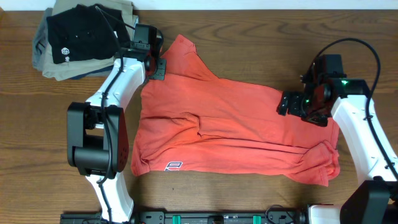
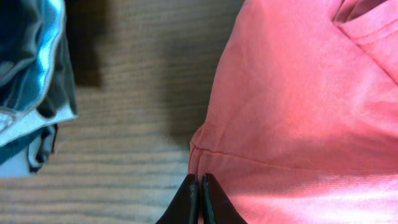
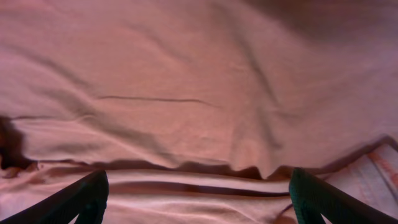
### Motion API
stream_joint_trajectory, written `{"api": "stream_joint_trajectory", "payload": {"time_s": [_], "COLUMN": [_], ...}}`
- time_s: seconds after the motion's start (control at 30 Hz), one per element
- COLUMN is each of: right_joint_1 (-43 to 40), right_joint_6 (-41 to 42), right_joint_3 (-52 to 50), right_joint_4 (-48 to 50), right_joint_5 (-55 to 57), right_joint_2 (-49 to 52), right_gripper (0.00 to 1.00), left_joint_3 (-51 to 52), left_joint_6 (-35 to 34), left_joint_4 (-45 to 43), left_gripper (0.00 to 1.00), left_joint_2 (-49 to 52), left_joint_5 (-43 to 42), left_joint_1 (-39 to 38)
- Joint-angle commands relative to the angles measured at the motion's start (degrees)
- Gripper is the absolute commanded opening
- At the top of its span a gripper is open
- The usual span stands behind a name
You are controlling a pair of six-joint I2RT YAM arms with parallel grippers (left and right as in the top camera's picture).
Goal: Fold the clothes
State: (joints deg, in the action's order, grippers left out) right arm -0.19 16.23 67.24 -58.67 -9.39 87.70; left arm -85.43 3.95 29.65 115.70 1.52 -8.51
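Brown wooden table (image 1: pixel 249 37): bare grain round work area.
Coral-red short-sleeved cotton T-shirt (image 1: pixel 236 124): mid-table between arms, spread wide, rumpled, creases across the middle.
Stack of folded black, grey and khaki garments (image 1: pixel 74 37): far left corner, apart from the shirt.
Right gripper (image 3: pixel 199 186): fingers wide apart, over the shirt's right side, holding nothing.
Left gripper (image 2: pixel 200 186): fingers together, seemingly pinching the shirt's edge at a seam.
Judgement: no clean fold made yet; whole fold still left.

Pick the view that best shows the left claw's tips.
Left wrist: the left claw has its tips shut together right at the T-shirt edge, just below a seam. Overhead shows only the claw's black body at the shirt's edge, with the tips hidden. Right wrist doesn't show it, just red cloth.
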Motion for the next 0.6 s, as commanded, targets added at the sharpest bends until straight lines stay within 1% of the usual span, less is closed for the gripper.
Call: {"api": "stream_joint_trajectory", "payload": {"time_s": [0.0,0.1,0.33,0.57], "right_joint_1": [-1.38,-1.73,-3.3,-9.7], "right_joint_6": [-0.9,-1.38,-1.51,-1.27], "right_joint_3": [1.03,1.03,1.6,3.8], "right_joint_4": [-0.28,-0.52,-0.11,2.91], "right_joint_5": [0.59,0.63,6.05,12.26], "right_joint_2": [-0.04,-0.04,-0.04,0.07], "right_gripper": [0.91,0.91,0.93,0.93], "left_joint_3": [0.17,0.17,0.17,0.17], "left_joint_6": [-2.89,-5.2,-5.4,-5.4], "left_joint_4": [2.19,6.03,14.47,17.2], "left_gripper": [0.06,0.06,0.06,0.06], "left_joint_2": [-0.52,-0.52,-0.52,-0.52], "left_joint_5": [1.11,1.11,1.14,1.14], "left_joint_1": [0.15,0.15,0.15,0.15]}}
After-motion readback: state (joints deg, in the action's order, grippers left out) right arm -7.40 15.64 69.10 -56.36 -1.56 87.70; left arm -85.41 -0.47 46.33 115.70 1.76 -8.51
